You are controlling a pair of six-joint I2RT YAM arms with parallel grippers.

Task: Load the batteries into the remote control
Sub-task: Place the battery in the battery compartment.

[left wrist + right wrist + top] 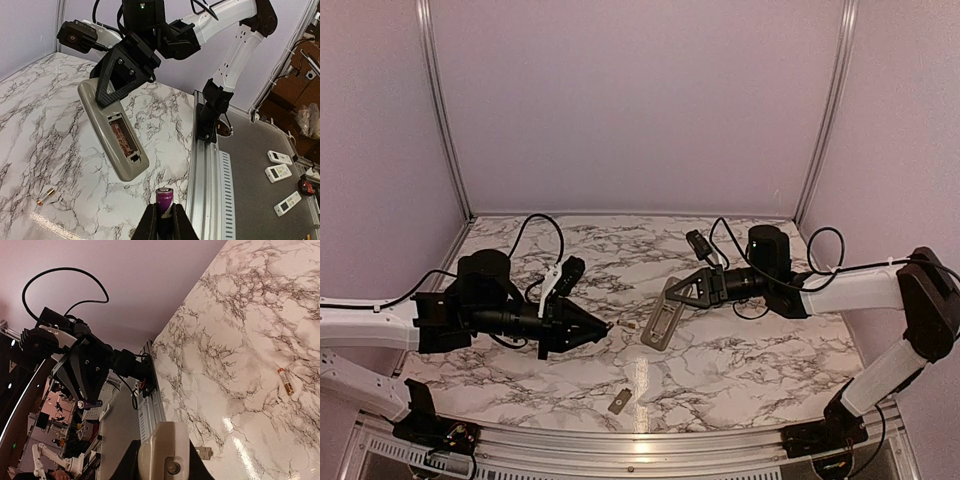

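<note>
Gripping a purple-wrapped cylindrical battery (164, 200) between its fingertips, the left pincer (163, 214) is clenched on it and hangs over the left-centre of the white marble-patterned desk (740, 360). The battery stands on end in the grip, its top clear of the fingers. It points upward, not toward the slim grey-tan rectangular remote control (116, 134).

The right pincer (675, 296) is grasping the remote control by its far end, near the centre of the desk. The handset is tilted, with its near end lower. Whether that end touches the surface cannot be told. Its back is turned toward the left arm, and the open battery recess (122, 137) shows coppery contacts inside. No cell is seated in it.

A second battery, small and gold with a red tip (45, 195), lies flat on the desk between the two pincers, just beside the remote control's low end and apart from it.

A small flat grey rectangular cover plate (619, 402) lies on the desk near the front edge, well apart from the handset. In the right wrist view the held purple cell is visible in the left pincer beyond the desk's edge rail.
</note>
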